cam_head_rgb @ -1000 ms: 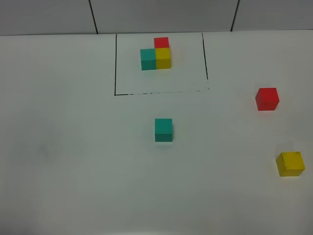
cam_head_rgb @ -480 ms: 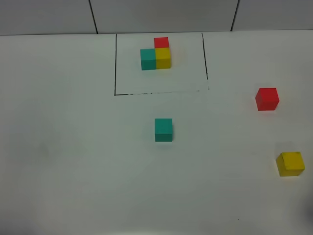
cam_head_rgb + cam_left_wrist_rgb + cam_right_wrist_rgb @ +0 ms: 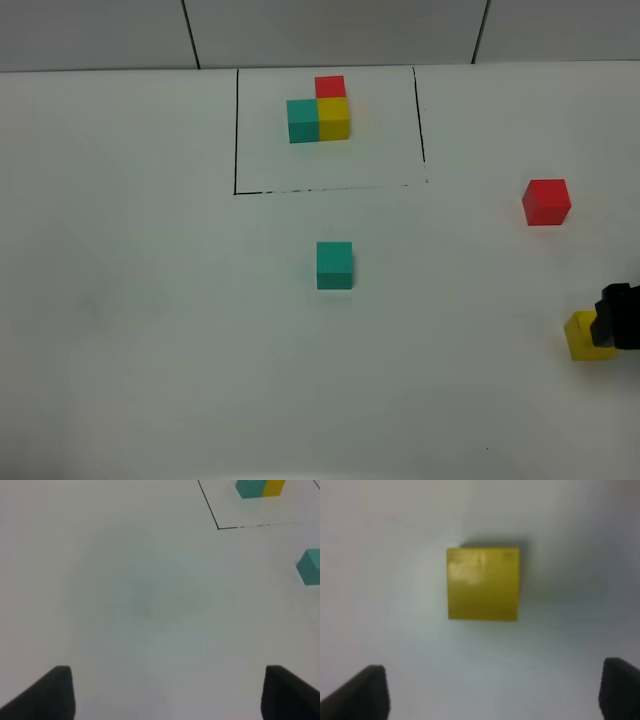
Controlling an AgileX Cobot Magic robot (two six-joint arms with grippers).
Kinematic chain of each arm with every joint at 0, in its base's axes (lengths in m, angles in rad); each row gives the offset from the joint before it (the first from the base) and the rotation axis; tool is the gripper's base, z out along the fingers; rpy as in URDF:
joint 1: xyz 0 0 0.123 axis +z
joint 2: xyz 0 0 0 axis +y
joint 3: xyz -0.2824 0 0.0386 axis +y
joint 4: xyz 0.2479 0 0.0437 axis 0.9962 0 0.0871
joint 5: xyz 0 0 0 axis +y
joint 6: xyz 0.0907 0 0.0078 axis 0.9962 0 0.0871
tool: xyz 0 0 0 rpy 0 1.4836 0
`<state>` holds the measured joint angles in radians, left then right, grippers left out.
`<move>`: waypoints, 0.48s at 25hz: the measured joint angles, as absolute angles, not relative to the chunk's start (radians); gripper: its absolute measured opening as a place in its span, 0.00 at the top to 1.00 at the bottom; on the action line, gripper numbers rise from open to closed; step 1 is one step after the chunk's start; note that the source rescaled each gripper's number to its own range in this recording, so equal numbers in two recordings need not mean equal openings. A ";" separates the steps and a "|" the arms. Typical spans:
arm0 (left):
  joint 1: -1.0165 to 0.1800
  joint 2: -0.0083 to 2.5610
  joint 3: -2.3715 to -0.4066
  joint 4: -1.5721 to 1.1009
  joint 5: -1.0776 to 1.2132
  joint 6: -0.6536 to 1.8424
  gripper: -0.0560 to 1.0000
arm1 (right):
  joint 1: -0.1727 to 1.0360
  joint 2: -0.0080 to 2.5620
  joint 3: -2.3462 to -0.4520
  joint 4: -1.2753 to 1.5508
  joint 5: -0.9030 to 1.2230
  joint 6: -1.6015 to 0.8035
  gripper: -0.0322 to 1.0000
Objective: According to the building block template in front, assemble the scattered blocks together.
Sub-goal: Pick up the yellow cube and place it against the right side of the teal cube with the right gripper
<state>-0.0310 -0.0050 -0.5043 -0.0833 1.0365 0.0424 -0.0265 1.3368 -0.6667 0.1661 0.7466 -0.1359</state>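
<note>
The building block template (image 3: 318,112) sits at the back inside a thin black rectangle: teal and yellow in a row, red behind the yellow. Of the scattered blocks, the teal cube (image 3: 335,265) lies mid-table, the red cube (image 3: 546,202) at the right, and the yellow cube (image 3: 583,338) near the right edge. My right gripper (image 3: 620,318) hangs over the yellow cube and hides part of it. In the right wrist view it (image 3: 495,695) is open, the yellow cube (image 3: 483,584) ahead of its fingers, untouched. My left gripper (image 3: 167,695) is open over bare table, with the teal cube (image 3: 310,567) far off.
The white table (image 3: 150,300) ends at a grey tiled wall (image 3: 330,30) at the back. The template's drawn frame line (image 3: 218,528) and part of the template (image 3: 260,487) show in the left wrist view. The left arm is out of the high view.
My right gripper has come into the high view from the right edge and now partly covers the yellow cube. The cubes have not moved.
</note>
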 joint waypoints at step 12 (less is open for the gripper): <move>-0.031 -0.005 -0.504 -0.083 1.036 0.042 0.19 | 0.015 1.508 -0.691 0.176 0.628 -0.120 0.27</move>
